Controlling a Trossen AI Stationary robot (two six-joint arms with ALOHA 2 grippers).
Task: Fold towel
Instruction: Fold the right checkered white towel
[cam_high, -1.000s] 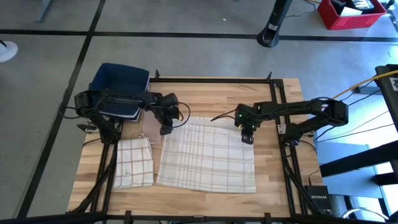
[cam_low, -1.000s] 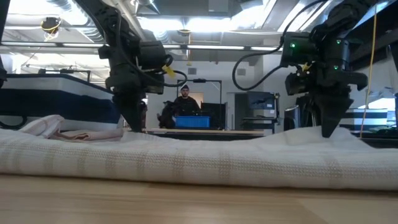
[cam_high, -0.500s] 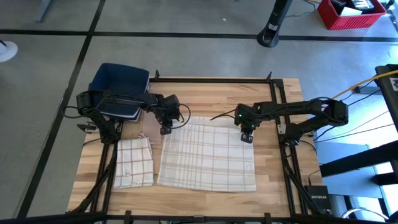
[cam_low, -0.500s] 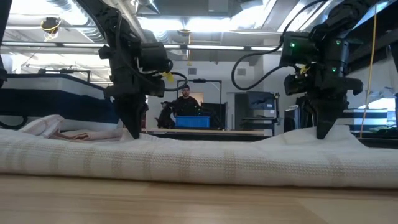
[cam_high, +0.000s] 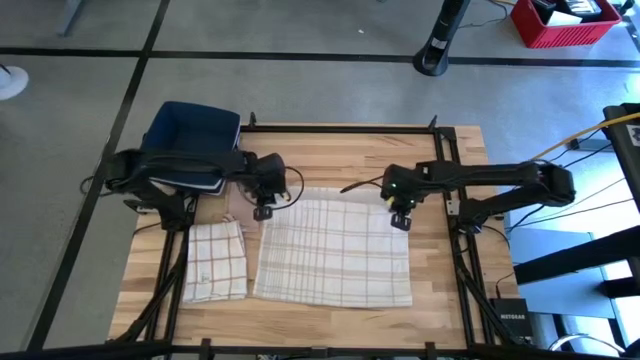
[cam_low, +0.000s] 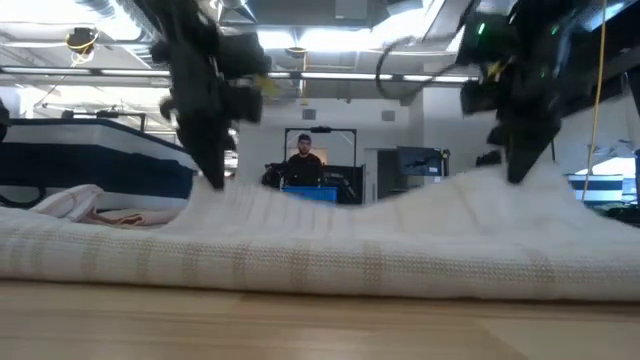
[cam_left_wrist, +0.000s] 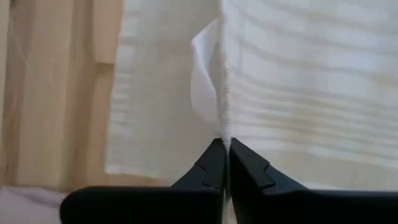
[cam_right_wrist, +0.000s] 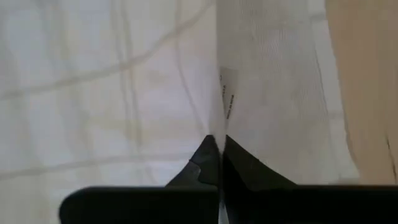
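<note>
Pinching the two far corners of the towel (cam_high: 335, 250), both arms work at the upper edge of the cloth in the high view; the left gripper (cam_high: 263, 210) sits at the upper-left corner and the right gripper (cam_high: 401, 221) at the upper-right corner; each wrist view shows the dark fingers pressed together with a ridge of fabric caught between them, so both are clamped on the towel. In the low view the cloth rises into two peaks under the grippers and sags between them, while the near edge lies flat on the wooden counter (cam_high: 450, 260); the towel fills the middle of the counter, lower centre of the high view. A second, already folded towel (cam_high: 216, 260) lies just beside it at lower left, and a dark blue bin (cam_high: 192, 140) stands at the upper left.

Risks, as a judgement; the grips look shallow, only a thin fold of edge held in each, so one corner could slip out under the cloth's weight or drag; uneven travel of the two arms would skew the fold and leave the edges misaligned; pulling the sides apart too hard could tug a corner free; the left side could brush the folded towel and disturb it.
</note>
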